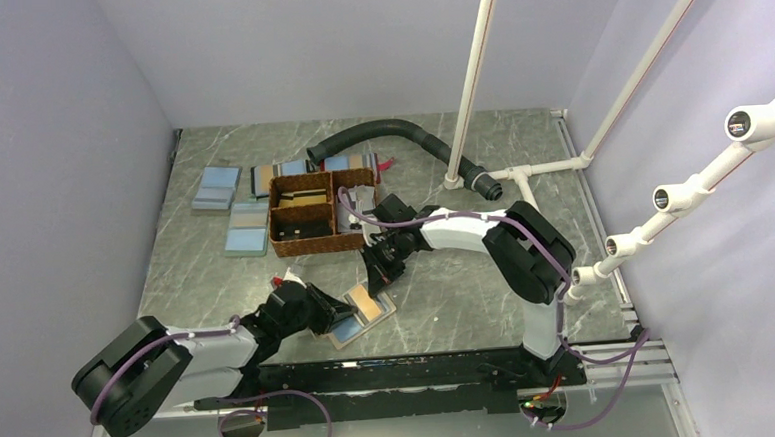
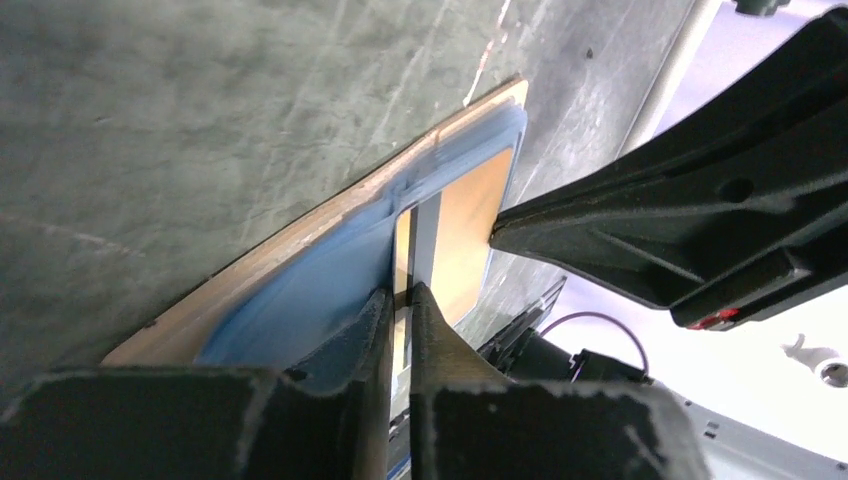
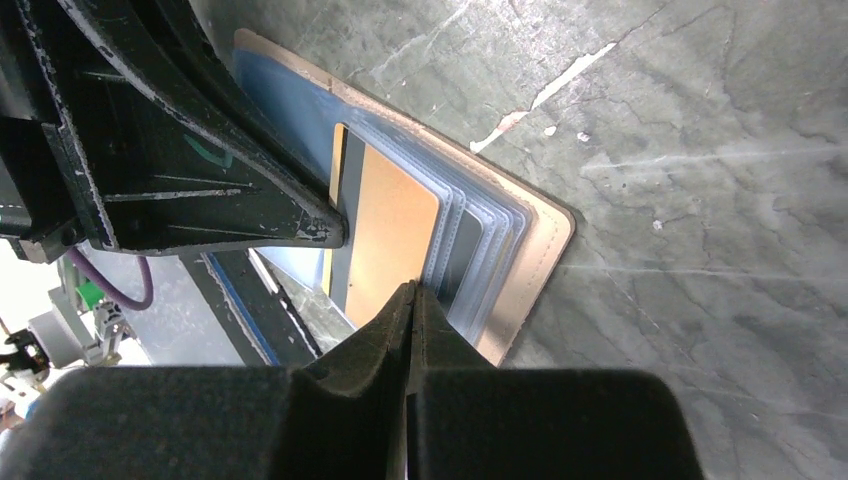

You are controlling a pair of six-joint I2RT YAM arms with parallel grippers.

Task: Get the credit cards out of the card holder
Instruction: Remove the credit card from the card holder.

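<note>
1. At the left side of the work area, the black two-finger left end effector has its fingers drawn almost together, with only a slit between them. The tips are down at the striped edge of the orange-tan card. I cannot tell whether they pinch anything. Its job, I judge, is to anchor: press flat and do not lift.
2. Between the two arms, the small tan-rimmed leather bifold card holder lies open on the grey-green marbled table, near the arms' bases, with its sleeves fanned out.
3. Uppermost in those sleeves sits a flat orange-tan credit card. The pull should probably run along the card's own plane, low and slow, so the card holder does not drag.
4. On the right, the black right end effector is closed, its tips meeting at that card's corner. Whether the card is truly between the pads is hidden, so confirm the grip first and re-grip if the card holder slides.
</note>
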